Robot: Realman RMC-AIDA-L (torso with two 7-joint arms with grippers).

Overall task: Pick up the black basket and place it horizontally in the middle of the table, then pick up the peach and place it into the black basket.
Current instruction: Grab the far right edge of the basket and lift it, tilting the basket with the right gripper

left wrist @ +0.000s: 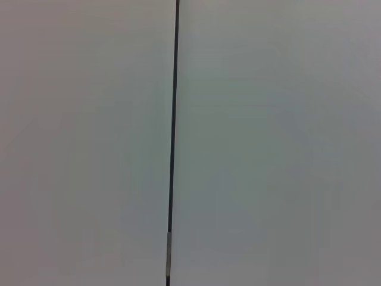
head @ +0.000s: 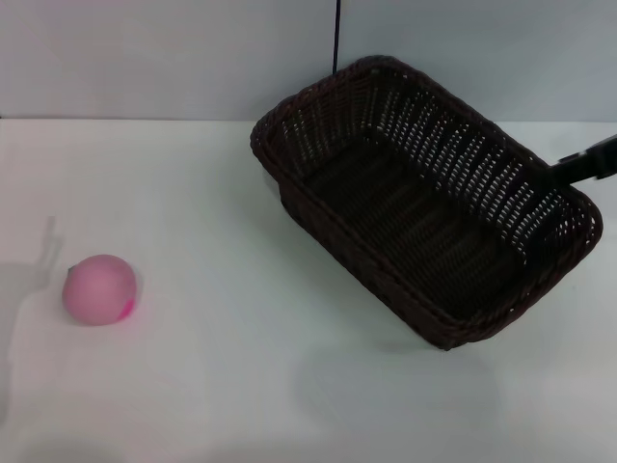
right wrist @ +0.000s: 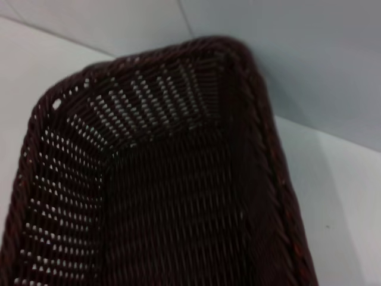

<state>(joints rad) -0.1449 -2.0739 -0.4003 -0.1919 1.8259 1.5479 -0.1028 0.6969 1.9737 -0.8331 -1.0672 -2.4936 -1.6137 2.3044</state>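
Observation:
The black basket (head: 424,207) is at the right of the table (head: 241,386), set diagonally, and it is empty. My right gripper (head: 571,171) reaches in from the right edge and is part open at the basket's far right rim. Its dark finger (head: 590,161) shows over the braid. A faint shadow lies on the table below the basket's near corner. The right wrist view looks down into the basket (right wrist: 166,196) along its rim. The peach (head: 98,288) lies alone on the table at the left, well apart from the basket. My left gripper is out of view.
A thin black cable (head: 336,34) hangs down the pale wall behind the basket; it also shows in the left wrist view (left wrist: 173,143). Bare white tabletop lies between the peach and the basket and along the front.

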